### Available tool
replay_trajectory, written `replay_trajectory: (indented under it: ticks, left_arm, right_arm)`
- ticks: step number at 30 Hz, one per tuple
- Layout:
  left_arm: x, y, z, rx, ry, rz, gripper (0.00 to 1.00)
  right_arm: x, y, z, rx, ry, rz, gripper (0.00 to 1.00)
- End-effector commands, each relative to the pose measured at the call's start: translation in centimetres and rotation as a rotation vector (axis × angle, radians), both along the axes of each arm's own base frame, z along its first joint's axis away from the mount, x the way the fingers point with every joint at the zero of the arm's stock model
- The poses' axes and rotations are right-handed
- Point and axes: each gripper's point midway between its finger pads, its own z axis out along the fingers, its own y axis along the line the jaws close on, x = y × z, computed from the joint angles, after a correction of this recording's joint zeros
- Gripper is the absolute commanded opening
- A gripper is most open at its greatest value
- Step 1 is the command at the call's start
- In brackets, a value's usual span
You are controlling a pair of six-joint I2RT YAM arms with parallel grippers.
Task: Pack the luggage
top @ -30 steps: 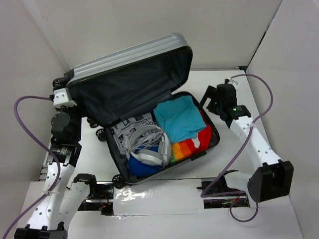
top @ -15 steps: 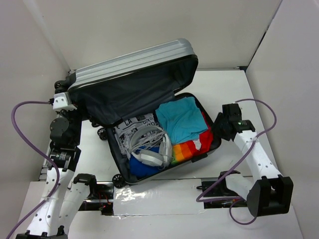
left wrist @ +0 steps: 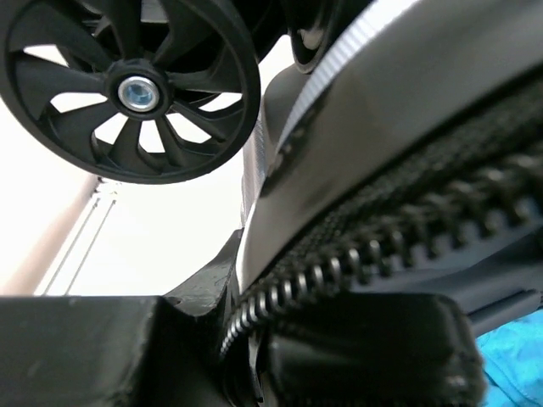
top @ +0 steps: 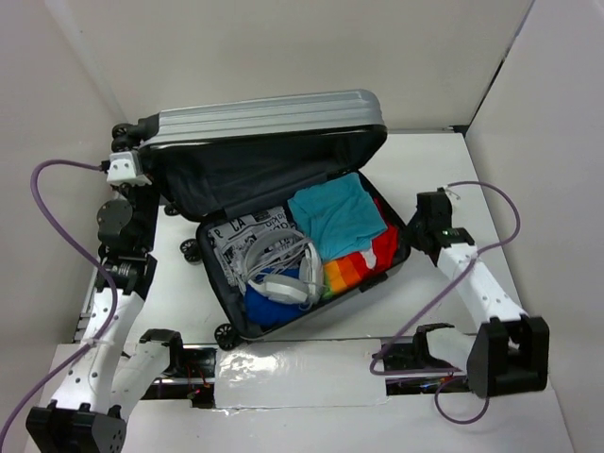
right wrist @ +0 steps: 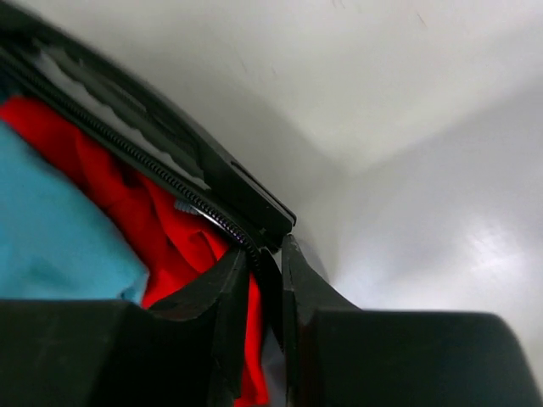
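Note:
The luggage (top: 274, 123) lies open on the white table, its ribbed silver lid raised over the dark lining (top: 255, 170). Inside are a teal shirt (top: 335, 212), a rainbow-striped red garment (top: 354, 269), white headphones (top: 283, 274) and a printed cloth (top: 241, 236). My left gripper (top: 129, 172) is shut on the lid's zipper edge (left wrist: 339, 263) at the back left corner, beside a black wheel (left wrist: 127, 85). My right gripper (top: 410, 233) is shut on the lower shell's right rim (right wrist: 170, 182), one finger inside against the red garment (right wrist: 127, 195), one outside.
White enclosure walls stand close at the back, left and right. Purple cables (top: 57, 236) loop from both arms. A strip of shiny tape (top: 293, 363) runs along the table's near edge between the arm bases. Bare table (top: 434, 170) shows to the right of the luggage.
My right gripper has come in from the back right to the lower shell's rim and closed on it. The lid, still in my left gripper, has swung, and the luggage has shifted slightly.

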Motion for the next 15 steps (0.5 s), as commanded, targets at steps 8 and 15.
replay_trajectory:
  ticks: [8, 15]
  left_arm:
    - [1.9, -11.4, 5.9, -0.102, -0.070, -0.404, 0.00]
    - [1.5, -17.2, 6.6, -0.018, -0.029, -0.368, 0.00]
  right_arm:
    - [17.7, 4.5, 8.0, 0.402, -0.443, -0.303, 0.00]
    - [23.0, 7.7, 6.8, 0.483, -0.397, -0.274, 0.00]
